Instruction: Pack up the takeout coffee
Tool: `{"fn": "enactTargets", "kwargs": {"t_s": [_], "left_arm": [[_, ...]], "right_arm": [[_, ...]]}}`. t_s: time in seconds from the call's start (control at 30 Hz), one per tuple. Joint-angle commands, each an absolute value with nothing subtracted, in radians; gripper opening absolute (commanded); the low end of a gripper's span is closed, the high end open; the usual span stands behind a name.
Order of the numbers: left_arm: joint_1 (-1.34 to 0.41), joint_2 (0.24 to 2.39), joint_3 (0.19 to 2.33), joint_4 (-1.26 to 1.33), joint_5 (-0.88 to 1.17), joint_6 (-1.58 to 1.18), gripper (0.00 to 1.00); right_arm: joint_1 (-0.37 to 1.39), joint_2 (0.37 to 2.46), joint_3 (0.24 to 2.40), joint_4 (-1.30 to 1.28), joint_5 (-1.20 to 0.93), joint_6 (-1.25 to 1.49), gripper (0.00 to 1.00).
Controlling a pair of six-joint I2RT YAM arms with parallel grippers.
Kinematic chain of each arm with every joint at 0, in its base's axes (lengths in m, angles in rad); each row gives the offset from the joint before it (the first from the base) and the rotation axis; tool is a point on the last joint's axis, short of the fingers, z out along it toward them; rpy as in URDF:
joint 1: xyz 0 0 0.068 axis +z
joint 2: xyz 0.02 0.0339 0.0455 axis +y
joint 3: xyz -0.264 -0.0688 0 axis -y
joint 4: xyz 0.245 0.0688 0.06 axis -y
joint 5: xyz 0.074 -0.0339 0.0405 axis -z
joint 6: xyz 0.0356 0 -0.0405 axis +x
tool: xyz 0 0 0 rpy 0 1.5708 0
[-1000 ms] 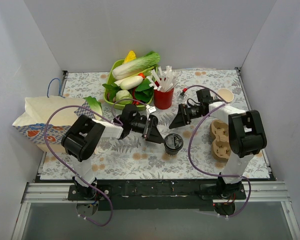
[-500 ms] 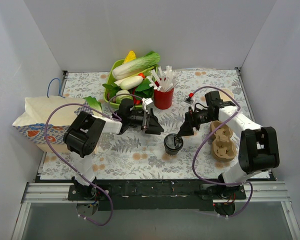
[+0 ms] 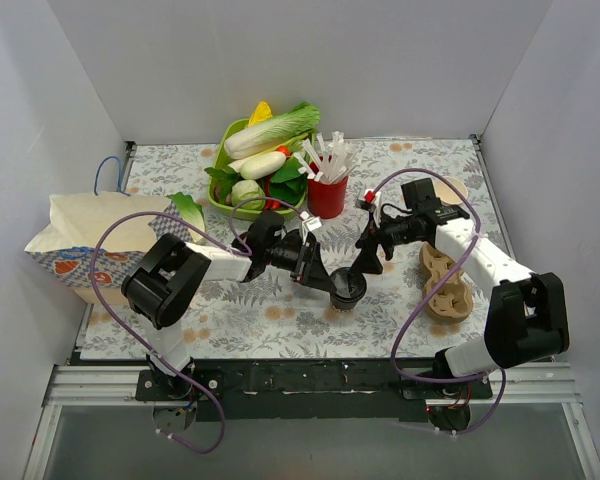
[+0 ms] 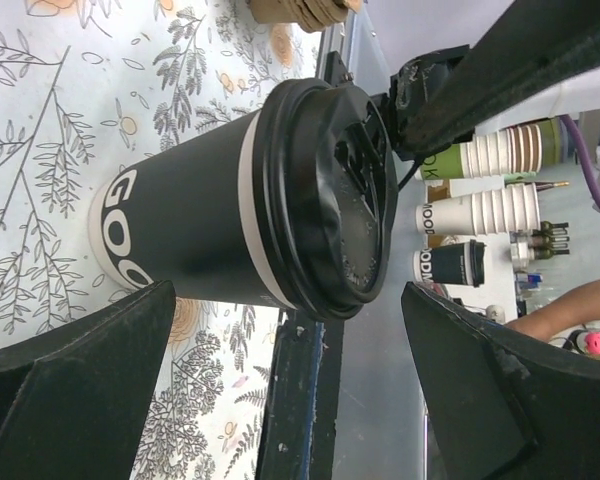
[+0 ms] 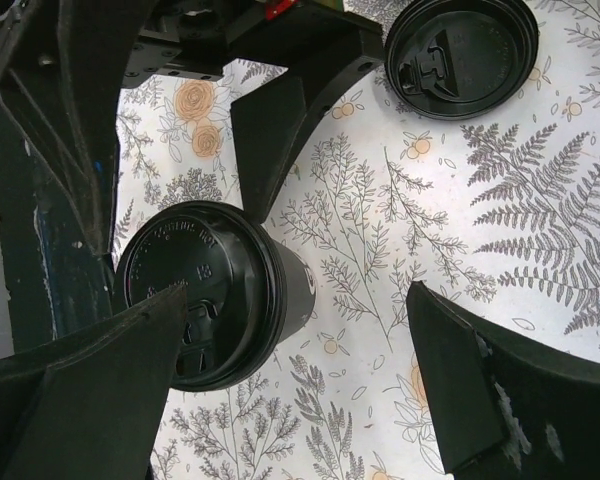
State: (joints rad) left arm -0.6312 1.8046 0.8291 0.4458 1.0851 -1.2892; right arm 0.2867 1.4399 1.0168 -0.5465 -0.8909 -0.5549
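Top external view: we see the small dark paper takeout cup with a round black plastic lid (image 3: 347, 288) standing upright on the leaf-patterned counter (image 3: 270, 312), near its middle. The left fingers (image 3: 315, 268) and right fingers (image 3: 365, 260) reach in at it from either side. The white printed paper bag with a blue handle (image 3: 80, 235) sits well apart at the counter's left edge, so by our reading nothing is packed yet. Left wrist view: the cup (image 4: 210, 210) fills the gap between the widely spread left fingers (image 4: 70, 360), which grip nothing. Right wrist view: the right fingers (image 5: 90, 385) are also spread wide and empty, one of them covering part of the lid (image 5: 195, 285); a loose black plastic lid (image 5: 460, 55) lies nearby. We judge that grasping, carrying and bagging all remain.
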Motion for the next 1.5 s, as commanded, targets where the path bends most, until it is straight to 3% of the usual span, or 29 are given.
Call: {"fn": "enactTargets", "kwargs": {"t_s": [0.0,0.8,1.47], "left_arm": [[-0.640,1.758,0.825,0.433,1.029,-1.220,0.98],[-0.690,1.664,0.784,0.425,0.997,-1.223,0.98],[-0.709,1.758,0.861,0.365,0.950,-1.160,0.98]], "right_arm": [[0.317,1.424,0.999,-0.512,-0.861,-0.606,0.98],[0.331,1.480,0.997,-0.433,-0.879,-0.470,0.98],[0.304,1.512,0.953,-0.350,-0.914,-0.324,0.97]]}}
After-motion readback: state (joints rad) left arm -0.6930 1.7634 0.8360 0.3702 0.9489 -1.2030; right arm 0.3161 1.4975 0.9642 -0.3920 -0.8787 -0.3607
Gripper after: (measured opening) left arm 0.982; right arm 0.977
